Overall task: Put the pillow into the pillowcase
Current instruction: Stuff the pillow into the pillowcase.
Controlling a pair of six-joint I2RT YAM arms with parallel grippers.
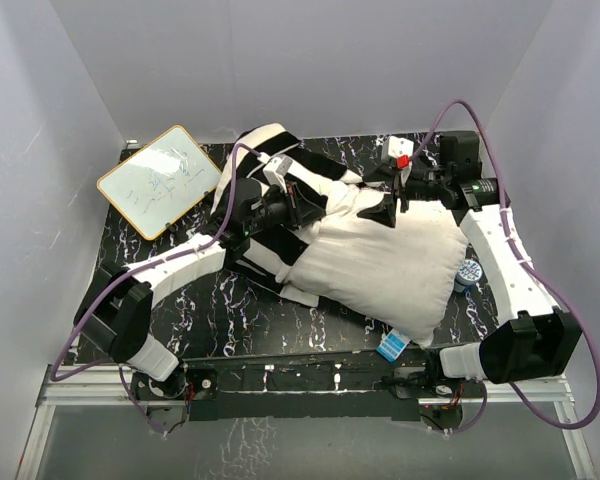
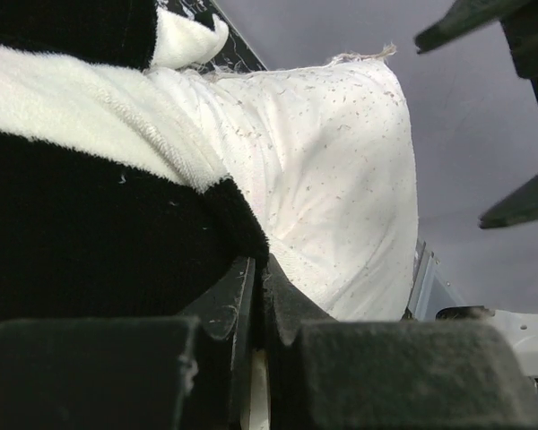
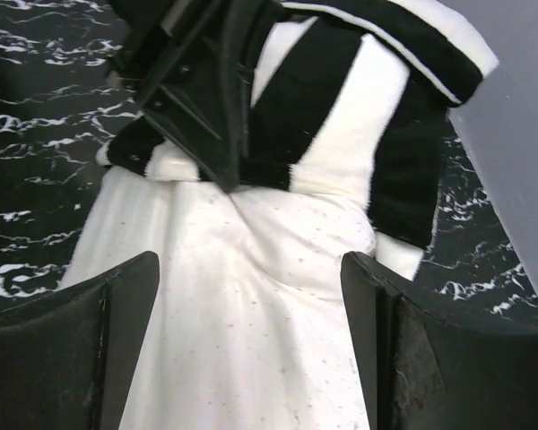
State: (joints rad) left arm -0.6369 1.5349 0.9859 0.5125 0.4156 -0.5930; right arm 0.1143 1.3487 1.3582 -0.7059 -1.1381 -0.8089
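Found pillow (image 1: 380, 270) lying across bench (image 1: 230, 310), one end meeting striped pillowcase (image 1: 270, 135). Saw left gripper (image 2: 255, 291) pinched tight on pillowcase's black edge, right gripper (image 3: 251, 331) spread wide over pillow, holding nothing.

Pillow (image 1: 380, 270) partly in pillowcase (image 1: 263, 135); whiteboard (image 1: 160, 180) well left of both

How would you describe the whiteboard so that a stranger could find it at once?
Look at the black marbled table, then at its far left corner. The whiteboard lies there, beside the striped pillowcase. It alone has a yellowish frame and faint blue scribbles.
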